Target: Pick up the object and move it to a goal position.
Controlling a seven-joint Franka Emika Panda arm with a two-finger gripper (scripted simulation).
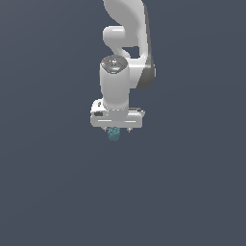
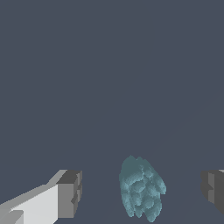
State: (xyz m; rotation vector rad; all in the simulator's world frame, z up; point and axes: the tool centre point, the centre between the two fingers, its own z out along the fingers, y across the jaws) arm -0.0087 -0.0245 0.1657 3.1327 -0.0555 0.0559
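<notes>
Wrist view, left to right: grey finger pad (image 2: 70,194) on its white finger, then the knobbly teal-blue berry-like lump (image 2: 141,188), then the other grey pad at the frame edge. White parallel gripper (image 2: 142,190) is spread wide, gripping nothing; lump sits between the pads, clear of both. Exterior view: lump (image 1: 114,133) just under the white gripper (image 1: 116,129).

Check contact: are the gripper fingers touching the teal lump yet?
Apart. The wrist view shows bare background between the teal lump and each of the fingers; the gripper is open.
</notes>
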